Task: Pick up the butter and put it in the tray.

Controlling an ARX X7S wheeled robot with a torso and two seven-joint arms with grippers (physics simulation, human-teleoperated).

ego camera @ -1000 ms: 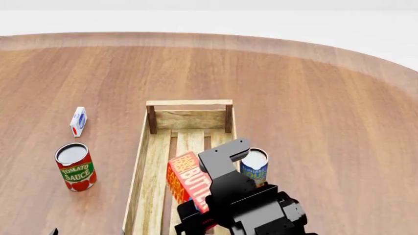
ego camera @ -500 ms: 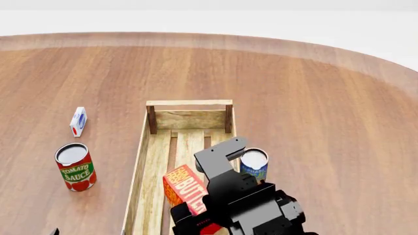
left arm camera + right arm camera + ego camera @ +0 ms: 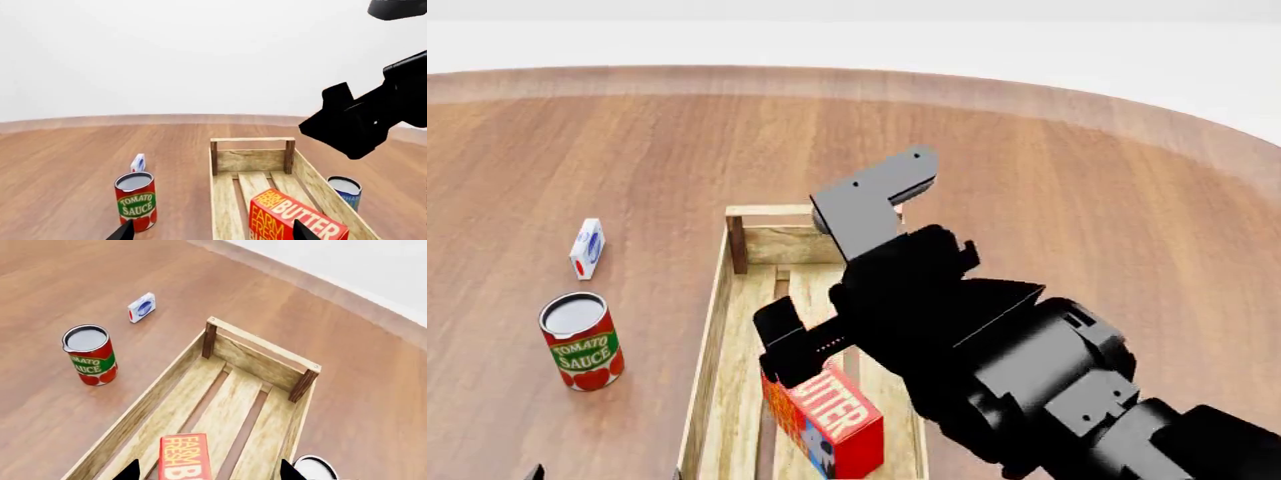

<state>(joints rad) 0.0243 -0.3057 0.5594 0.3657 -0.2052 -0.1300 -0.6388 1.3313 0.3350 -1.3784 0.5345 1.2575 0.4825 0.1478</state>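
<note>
The butter [image 3: 822,417], a red-orange carton, stands on the slats inside the tray [image 3: 710,330], near its front end. My right gripper [image 3: 825,266] is open and empty, raised above the tray with the butter below it. In the right wrist view the butter [image 3: 183,457] lies between and below the spread tips of the right gripper [image 3: 210,472], inside the tray [image 3: 153,390]. My left gripper [image 3: 212,232] is open and empty, low at the table's near side. Its view shows the butter [image 3: 293,220] in the tray [image 3: 217,210].
A tomato sauce can [image 3: 581,340] and a small white-blue carton [image 3: 587,247] stand left of the tray. A blue can [image 3: 345,191] stands just outside the tray's right wall, hidden by my arm in the head view. The round wooden table's edge [image 3: 1174,125] curves behind.
My right gripper has let go of the butter and risen well above the tray. The butter now rests on the tray's slats. The cans and small carton have not moved.
</note>
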